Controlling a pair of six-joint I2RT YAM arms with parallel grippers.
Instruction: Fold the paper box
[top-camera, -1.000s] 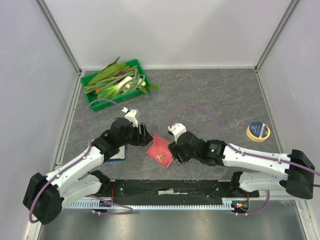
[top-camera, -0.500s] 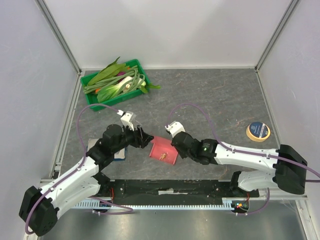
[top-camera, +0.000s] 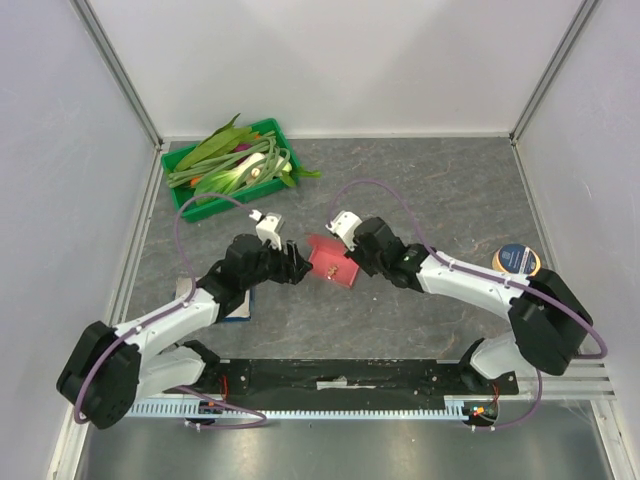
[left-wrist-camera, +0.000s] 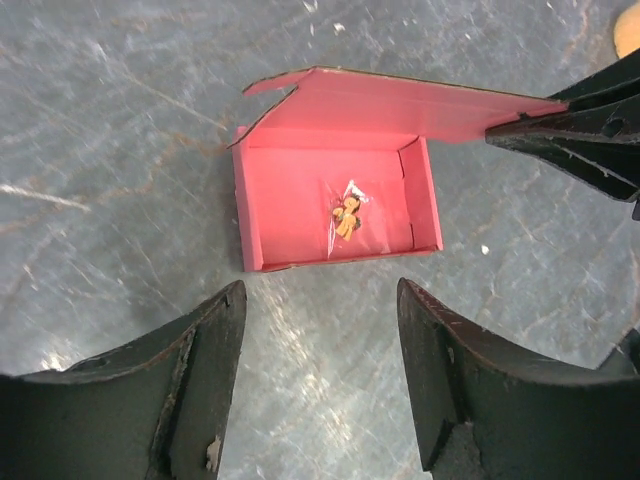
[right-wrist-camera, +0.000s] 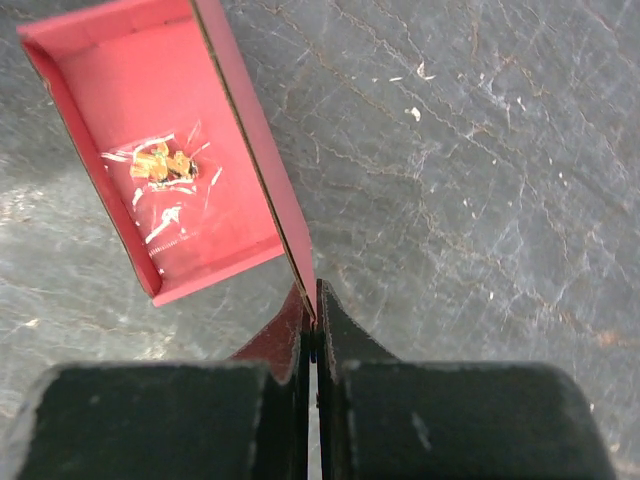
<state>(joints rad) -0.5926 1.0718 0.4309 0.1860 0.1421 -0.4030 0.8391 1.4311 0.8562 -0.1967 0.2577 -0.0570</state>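
Your paper box (left-wrist-camera: 335, 205) sits a little nearer than the middle of the table surface (top-camera: 430, 190). Its tray part is already formed and rests flat, open side up. A small clear bag (left-wrist-camera: 347, 212) lies on the box floor. It holds something gold-coloured, but I cannot make out what.

The lid flap (left-wrist-camera: 400, 100) stands raised along the long side away from your left gripper (left-wrist-camera: 320, 300) and is not yet folded down. Your right gripper (right-wrist-camera: 313, 300) has its fingers pressed together on the thin edge of that flap, at one end. I judge this pinch is what holds the flap up, ready to swing over.

Your left gripper hangs with its fingers spread, just short of the opposite long wall and not touching it. It is probably on its way to grip the free end of the raised flap.

A booklet (top-camera: 237, 308) lies under your left arm toward the near left corner. A green tray (top-camera: 205, 207) of vegetables sits in the far left corner, and a roll of tape (top-camera: 517, 262) sits by the right edge.
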